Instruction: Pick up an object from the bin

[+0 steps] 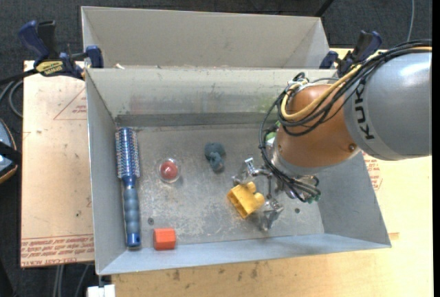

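Note:
My gripper [259,192] is low in the bin's right front part, under the orange wrist cover. Its two metal fingers are spread apart, one at the back [249,167] and one at the front [269,217]. A yellow blocky toy [242,201] lies on the bin floor, partly in the gap between them and jutting out to the left. I cannot tell whether either finger touches it. A small dark blue-grey lump [216,156] lies just behind and to the left of the gripper.
A round red thing in a clear shell [169,170] sits left of centre. A blue hairbrush [128,182] lies along the left wall. A small orange block [164,238] rests by the front wall. The arm covers the bin's right side.

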Robot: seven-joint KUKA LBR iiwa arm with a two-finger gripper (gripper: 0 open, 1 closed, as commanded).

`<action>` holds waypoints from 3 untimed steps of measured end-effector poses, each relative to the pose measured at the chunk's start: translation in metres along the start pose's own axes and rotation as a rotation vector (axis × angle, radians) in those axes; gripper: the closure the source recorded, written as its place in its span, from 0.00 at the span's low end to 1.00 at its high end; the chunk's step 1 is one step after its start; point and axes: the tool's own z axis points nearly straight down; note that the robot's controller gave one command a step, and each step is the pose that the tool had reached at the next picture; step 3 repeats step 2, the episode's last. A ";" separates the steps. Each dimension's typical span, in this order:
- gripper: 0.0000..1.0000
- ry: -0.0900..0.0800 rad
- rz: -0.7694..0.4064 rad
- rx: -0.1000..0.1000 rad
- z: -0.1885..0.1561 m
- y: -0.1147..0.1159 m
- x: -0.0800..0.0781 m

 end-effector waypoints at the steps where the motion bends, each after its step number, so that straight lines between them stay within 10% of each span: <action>1: 1.00 -0.001 -0.001 0.002 -0.001 -0.001 -0.001; 2: 1.00 0.004 -0.042 0.005 -0.149 -0.022 -0.013; 3: 1.00 0.004 -0.042 0.005 -0.149 -0.022 -0.013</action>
